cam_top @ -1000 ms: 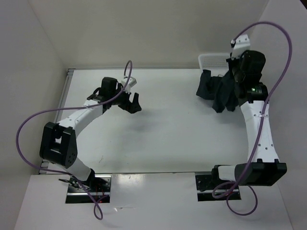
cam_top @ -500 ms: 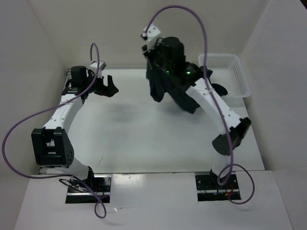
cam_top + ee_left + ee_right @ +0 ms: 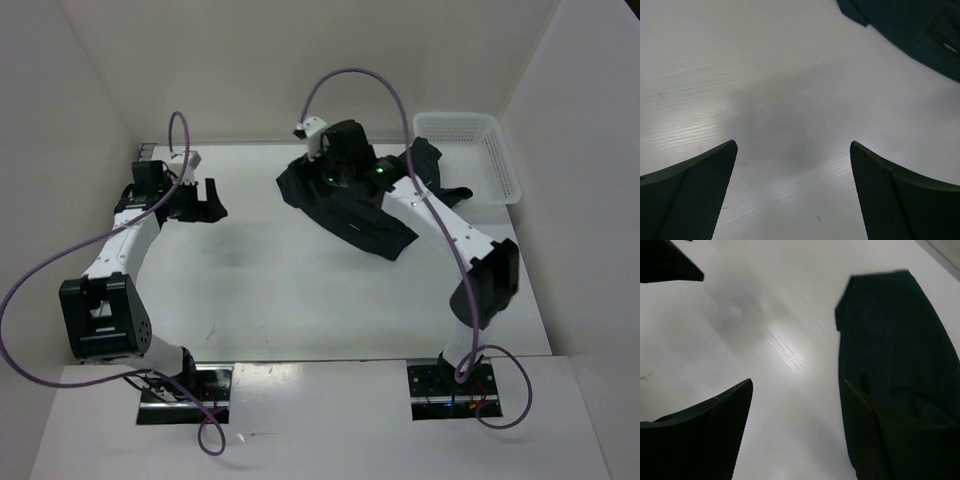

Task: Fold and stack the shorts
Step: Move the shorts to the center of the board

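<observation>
The black shorts [image 3: 375, 225] lie crumpled on the white table [image 3: 280, 290] at the back middle, one part trailing toward the basket. My right gripper [image 3: 325, 180] hovers over their left end. In the right wrist view it [image 3: 797, 382] is open over bare table, with the shorts [image 3: 895, 350] lying flat under and beyond its right finger [image 3: 890, 440]. My left gripper [image 3: 205, 200] is at the back left, apart from the cloth. It [image 3: 794, 145] is open with only table between its fingers, and a corner of the shorts [image 3: 910, 30] shows at the upper right.
A white mesh basket [image 3: 495, 150] stands at the back right corner. White walls close in the table at the back and both sides. A dark shape [image 3: 670, 262] shows in the upper left corner of the right wrist view.
My right arm swung the shorts from the basket leftward, lowered them onto the table and opened its jaws, letting them go. My left arm drew back toward the left wall.
</observation>
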Motion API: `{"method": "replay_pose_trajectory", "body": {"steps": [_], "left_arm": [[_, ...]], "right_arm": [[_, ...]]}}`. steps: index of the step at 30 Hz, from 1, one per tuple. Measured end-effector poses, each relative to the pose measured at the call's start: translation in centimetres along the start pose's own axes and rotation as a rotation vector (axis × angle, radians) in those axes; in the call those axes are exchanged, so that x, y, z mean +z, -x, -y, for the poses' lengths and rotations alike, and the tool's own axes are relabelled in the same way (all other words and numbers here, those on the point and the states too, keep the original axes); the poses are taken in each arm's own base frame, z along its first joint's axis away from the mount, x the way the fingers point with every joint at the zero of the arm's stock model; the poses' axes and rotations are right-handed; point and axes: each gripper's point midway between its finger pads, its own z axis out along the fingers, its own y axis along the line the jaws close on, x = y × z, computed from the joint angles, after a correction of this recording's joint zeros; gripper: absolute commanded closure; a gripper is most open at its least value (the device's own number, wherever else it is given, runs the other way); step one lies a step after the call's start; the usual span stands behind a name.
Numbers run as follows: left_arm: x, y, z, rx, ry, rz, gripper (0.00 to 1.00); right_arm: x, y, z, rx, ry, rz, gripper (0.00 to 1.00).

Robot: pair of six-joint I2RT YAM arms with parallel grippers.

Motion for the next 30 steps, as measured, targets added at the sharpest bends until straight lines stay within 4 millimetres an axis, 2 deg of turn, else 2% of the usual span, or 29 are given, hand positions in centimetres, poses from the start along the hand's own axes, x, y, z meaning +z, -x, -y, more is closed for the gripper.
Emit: {"method": "replay_pose_trajectory", "body": {"steps": [4, 5, 7, 9, 12, 16, 20, 23, 25, 27, 29, 30], "left_arm": [[3.8, -3.3, 2.3, 0.004, -0.078, -0.13, 0.0], [5.1, -4.3, 2.8, 0.003, -0.097, -0.171, 0.0], [7.1, -5.1, 3.5, 0.009, -0.126, -0.22, 0.0], [9.8, -4.4, 4.1, 0.029, -0.15, -0.236, 0.0], [14.0, -0.8, 4.2, 0.08, -0.151, -0.182, 0.0], [18.3, 3.5, 5.2, 0.154, -0.161, -0.087, 0.0], [21.5, 5.0, 8.0, 0.215, -0.181, -0.05, 0.0], [24.3, 4.0, 9.6, 0.254, -0.149, -0.057, 0.0], [26.1, 2.5, 10.2, 0.273, -0.123, -0.081, 0.0], [27.5, 0.7, 10.3, 0.302, -0.102, -0.108, 0.07], [27.7, 0.9, 10.6, 0.298, -0.094, -0.098, 0.15], [27.7, 0.8, 10.5, 0.297, -0.089, -0.101, 0.24]], "right_arm": [[-3.9, -7.9, 4.1, 0.088, -0.121, -0.133, 0.25], [-4.7, -10.5, 4.7, 0.097, -0.159, -0.179, 0.21], [-5.4, -14.8, 5.0, 0.085, -0.198, -0.267, 0.19], [-5.4, -18.5, 5.5, 0.047, -0.234, -0.345, 0.19], [-5.5, -22.6, 6.7, -0.024, -0.272, -0.432, 0.19], [-5.2, -24.3, 9.4, -0.055, -0.309, -0.46, 0.19], [-5.4, -25.7, 12.4, -0.053, -0.346, -0.478, 0.19], [-5.5, -27.5, 13.8, -0.065, -0.34, -0.523, 0.19], [-5.3, -28.8, 13.7, -0.083, -0.312, -0.557, 0.19], [-5.1, -29.9, 13.4, -0.104, -0.28, -0.584, 0.19], [-5.1, -30.9, 13.1, -0.123, -0.252, -0.613, 0.19], [-5.2, -31.3, 12.9, -0.137, -0.236, -0.628, 0.19]]}}
